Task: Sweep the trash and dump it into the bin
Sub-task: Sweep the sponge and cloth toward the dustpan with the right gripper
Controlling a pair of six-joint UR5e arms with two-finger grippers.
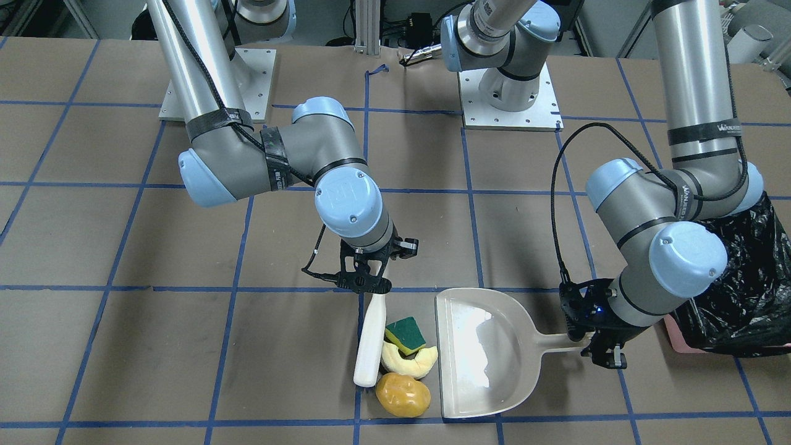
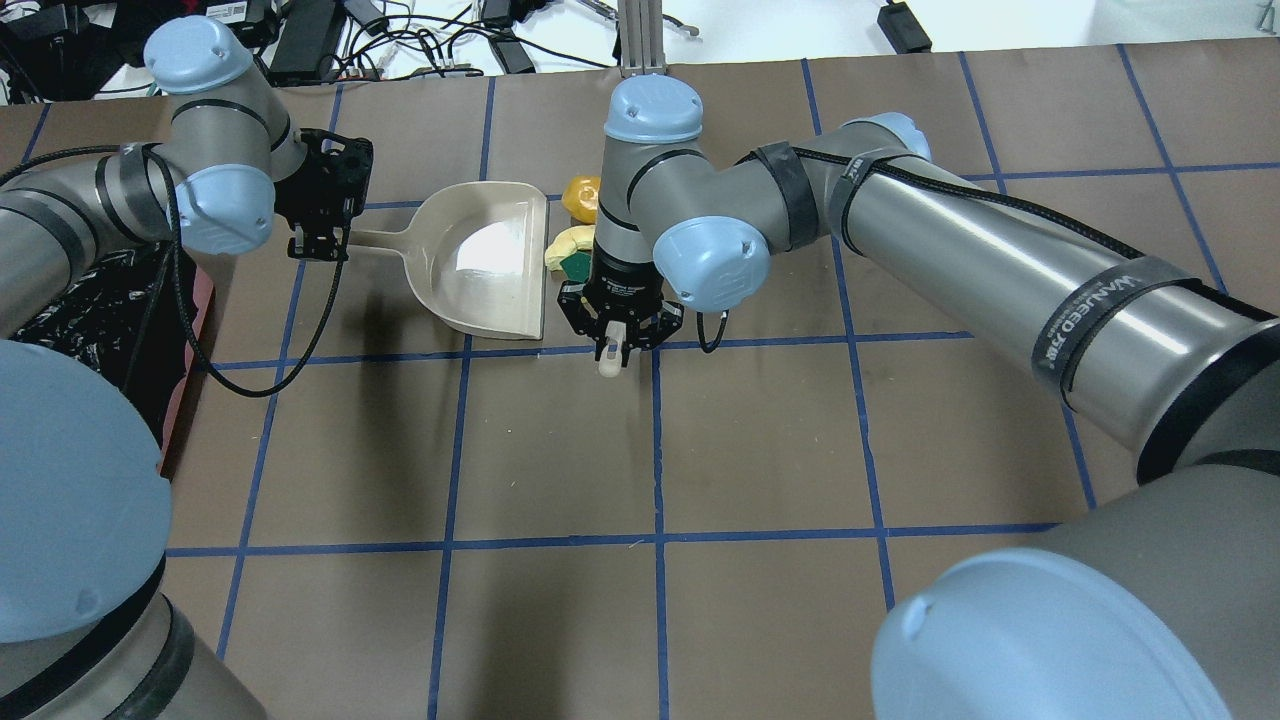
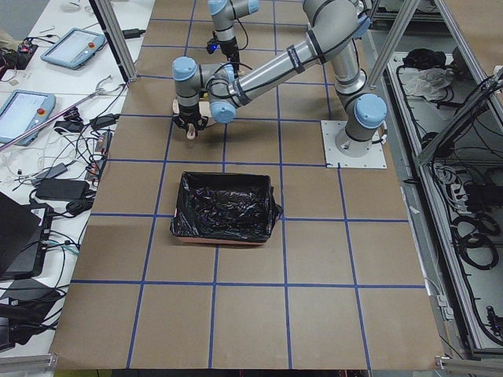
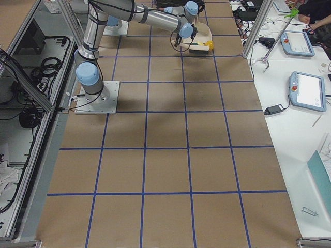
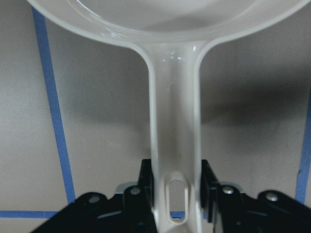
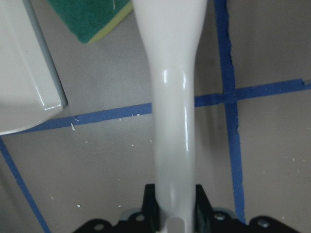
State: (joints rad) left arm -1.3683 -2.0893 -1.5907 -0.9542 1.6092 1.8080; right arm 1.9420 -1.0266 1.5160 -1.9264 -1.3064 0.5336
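Clamps the brush (image 1: 371, 343) handle in the right gripper (image 1: 371, 285), long axis along the blue tape line. Pinches the dustpan (image 1: 482, 352) handle in the left gripper (image 1: 594, 349). Finds sponge piece (image 1: 406, 334), fruit slice (image 1: 408, 361) and potato lump (image 1: 403, 394) in a row, hemmed between brush and the dustpan's open lip, barely a gap either side. Places the bin (image 1: 751, 296) beyond the dustpan handle, behind the left arm.

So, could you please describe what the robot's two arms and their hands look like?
Both the left arm and right arm are silver-grey tubes with pale blue joint caps. A black cable runs along each, held by black straps with white lettering. The left hand and right hand are black with two fingers.
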